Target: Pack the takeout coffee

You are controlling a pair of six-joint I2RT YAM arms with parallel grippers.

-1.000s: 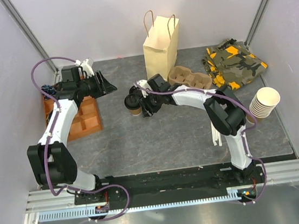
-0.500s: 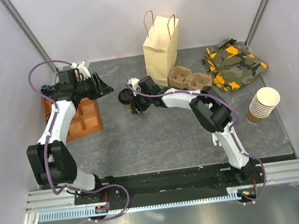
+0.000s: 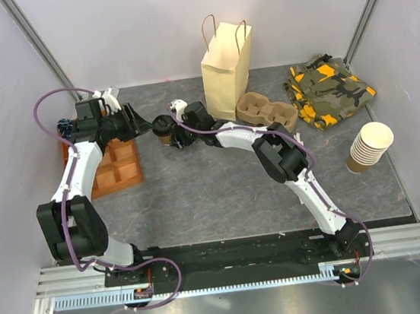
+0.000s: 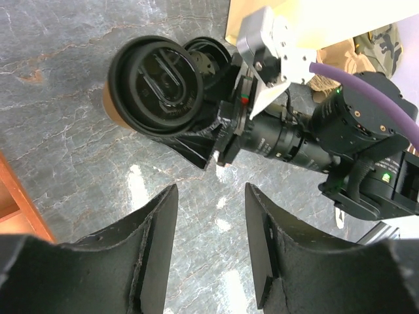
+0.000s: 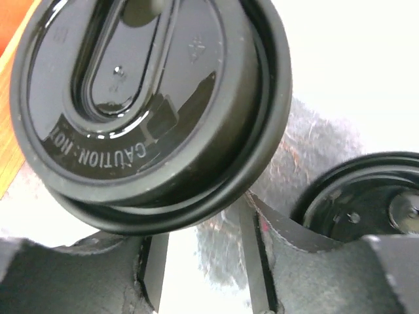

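The takeout coffee [image 3: 162,127] is a small brown paper cup with a black lid, left of the tan paper bag [image 3: 225,63]. My right gripper [image 3: 174,131] reaches far left and is part open at the cup below its lid. The right wrist view shows the lid [image 5: 144,98] above my right gripper [image 5: 203,242]. My left gripper [image 3: 135,125] is open and empty, just left of the cup and pointing at it. In the left wrist view my left gripper [image 4: 209,216] is short of the tilted cup [image 4: 157,82]. I cannot tell whether the cup touches the table.
A loose black lid [image 4: 211,55] lies just behind the cup, also in the right wrist view [image 5: 370,206]. An orange tray [image 3: 119,164] is at the left. A cardboard cup carrier [image 3: 266,110], a camouflage cloth [image 3: 330,89] and a stack of pale cups [image 3: 367,145] are at the right.
My right arm has moved the cup left and farther back, up to the left gripper. My left gripper has barely moved.
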